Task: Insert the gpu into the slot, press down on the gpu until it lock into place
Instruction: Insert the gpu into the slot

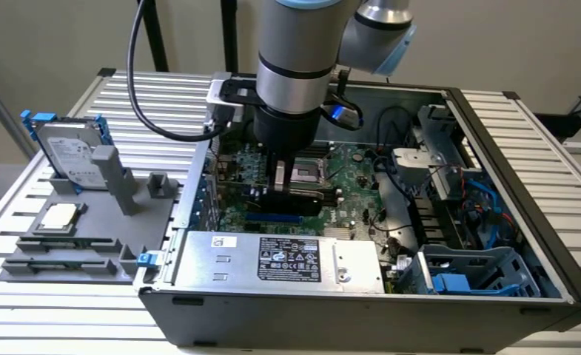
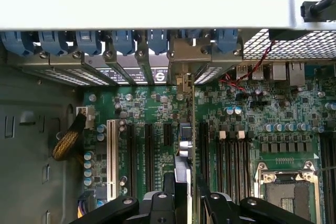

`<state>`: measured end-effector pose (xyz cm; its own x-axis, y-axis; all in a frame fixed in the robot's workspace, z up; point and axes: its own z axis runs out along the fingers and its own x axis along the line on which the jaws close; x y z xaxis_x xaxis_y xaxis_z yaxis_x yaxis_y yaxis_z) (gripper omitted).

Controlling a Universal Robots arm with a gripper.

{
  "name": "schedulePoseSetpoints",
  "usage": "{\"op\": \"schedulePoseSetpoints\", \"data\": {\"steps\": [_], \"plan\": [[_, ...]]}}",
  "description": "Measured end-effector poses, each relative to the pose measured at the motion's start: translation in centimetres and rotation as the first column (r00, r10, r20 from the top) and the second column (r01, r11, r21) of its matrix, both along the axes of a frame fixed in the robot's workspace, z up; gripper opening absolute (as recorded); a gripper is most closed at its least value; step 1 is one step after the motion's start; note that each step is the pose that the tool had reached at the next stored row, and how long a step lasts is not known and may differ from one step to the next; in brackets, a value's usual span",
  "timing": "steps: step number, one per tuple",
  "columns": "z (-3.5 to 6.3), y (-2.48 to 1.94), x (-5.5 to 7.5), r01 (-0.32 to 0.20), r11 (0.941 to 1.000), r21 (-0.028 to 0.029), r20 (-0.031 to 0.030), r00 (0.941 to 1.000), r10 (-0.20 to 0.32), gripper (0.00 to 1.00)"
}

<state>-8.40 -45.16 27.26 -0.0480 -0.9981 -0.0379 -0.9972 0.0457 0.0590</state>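
Observation:
My gripper [image 1: 292, 194] reaches down into the open computer case over the green motherboard, just above the blue slot [image 1: 270, 220]. In the wrist view the gpu [image 2: 192, 150] shows edge-on as a thin dark card standing upright. Its metal bracket [image 2: 182, 69] lines up with the case's rear wall. A strip of the blue slot [image 2: 181, 174] shows along the card's foot. My gripper [image 2: 187, 203] is partly open. Its black fingers [image 2: 160, 203] stand on either side of the card with a gap between them, and I cannot tell whether they touch it.
A large silver labelled box [image 1: 290, 259] lies in front of the slot. Black memory strips [image 2: 231, 156], the silver processor socket [image 2: 286, 192] and a white connector [image 2: 111, 156] flank the card. A grey fixture [image 1: 83, 222] holding a hard drive [image 1: 68, 151] sits outside the case. Cables [image 1: 408, 185] and a blue cage [image 1: 468, 270] fill the case's right side.

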Motion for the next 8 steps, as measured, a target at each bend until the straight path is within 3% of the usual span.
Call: {"op": "schedulePoseSetpoints", "data": {"steps": [8], "plan": [[-0.13,0.02,0.00,-0.006,1.0000,0.0002,0.0001,1.0000,0.006,0.26]]}}
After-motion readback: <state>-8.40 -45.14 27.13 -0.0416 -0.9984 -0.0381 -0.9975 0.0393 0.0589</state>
